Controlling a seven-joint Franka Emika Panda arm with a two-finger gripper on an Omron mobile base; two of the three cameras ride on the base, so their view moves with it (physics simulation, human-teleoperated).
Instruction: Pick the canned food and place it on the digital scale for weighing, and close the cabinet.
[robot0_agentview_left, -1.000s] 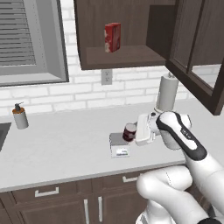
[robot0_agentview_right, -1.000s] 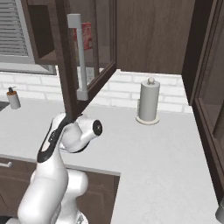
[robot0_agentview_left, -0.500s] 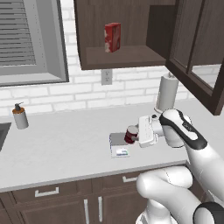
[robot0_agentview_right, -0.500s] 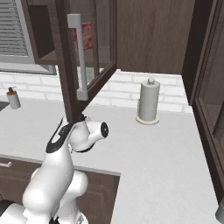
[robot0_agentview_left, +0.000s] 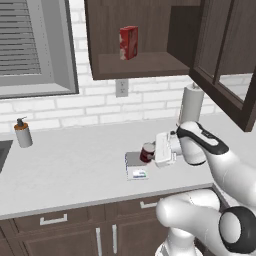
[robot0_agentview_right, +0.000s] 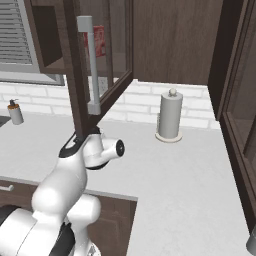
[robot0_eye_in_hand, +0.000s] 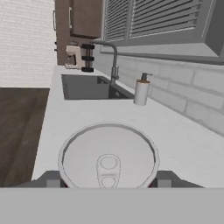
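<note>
Gripper (robot0_agentview_left: 153, 152) clamped sideways on canned food (robot0_agentview_left: 147, 152), can top filling the space between finger tips (robot0_eye_in_hand: 52, 180). Held at the right edge of digital scale (robot0_agentview_left: 135, 165); contact with plate unclear.

Small dark red cylindrical can (robot0_agentview_left: 146, 152) held sideways at the white gripper (robot0_agentview_left: 154, 150), just over the right edge of the flat white digital scale with grey square plate (robot0_agentview_left: 135, 165) on the pale counter (robot0_agentview_left: 70, 165). Dark brown wall cabinet (robot0_agentview_left: 145, 37) open, tall red box (robot0_agentview_left: 128, 42) on its shelf. White paper towel roll (robot0_agentview_left: 191, 103) behind the arm
</note>
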